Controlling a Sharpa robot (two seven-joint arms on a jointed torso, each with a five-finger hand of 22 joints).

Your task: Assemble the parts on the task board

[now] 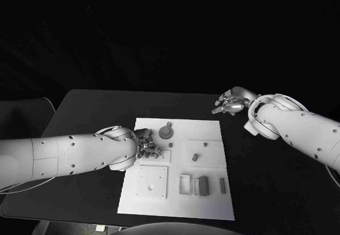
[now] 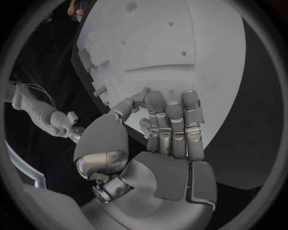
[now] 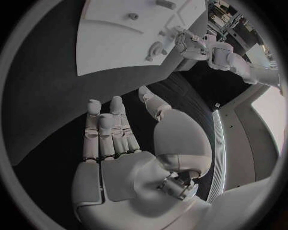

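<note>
The white task board (image 1: 211,204) lies in the middle of the black table. On it are a round part with a stem (image 1: 165,131), a small peg (image 1: 205,145), a short piece (image 1: 195,157) and dark bars (image 1: 204,185) near the front. My left hand (image 1: 147,147) is at the board's left edge, its fingers (image 2: 174,124) held together and the thumb close against them. I cannot make out whether a small part sits between them. My right hand (image 1: 232,104) hovers over bare table beyond the board's far right corner, its fingers (image 3: 108,129) partly curled and its palm empty.
A square plate with a centre hole (image 1: 150,181) is set in the board's front left. Black table (image 1: 274,181) surrounds the board on every side. From the right wrist camera the board (image 3: 120,33) is visible, with the left hand (image 3: 192,40) at its edge.
</note>
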